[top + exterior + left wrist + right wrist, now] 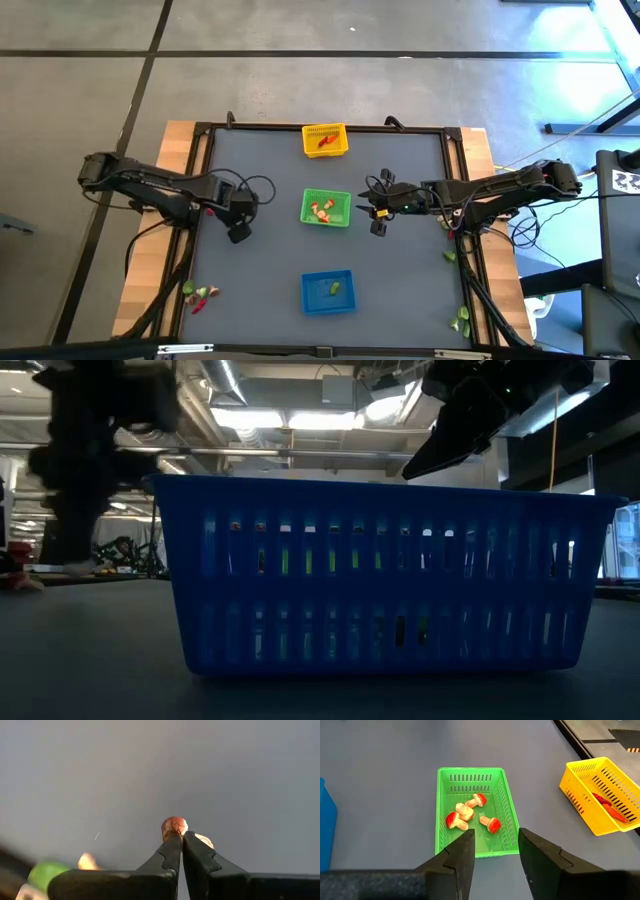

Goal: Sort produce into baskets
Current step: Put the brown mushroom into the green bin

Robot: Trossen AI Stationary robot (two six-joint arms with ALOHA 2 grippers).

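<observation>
Left gripper [179, 836] clamped on red piece [174, 825], right gripper [495, 847] fingers apart.

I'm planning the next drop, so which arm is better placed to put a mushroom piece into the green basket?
The left. Its gripper is shut on a red-capped mushroom piece well to the left of the green basket. The right gripper is open and empty, facing that basket.

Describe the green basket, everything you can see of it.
The green basket is a small, square-ish, bright green plastic mesh tub with slotted walls and an open top. It sits upright on the dark table's middle, between the yellow basket and the blue basket. Inside lie a few red-capped toy mushrooms. The right gripper, open, hovers beside it without touching.
</observation>
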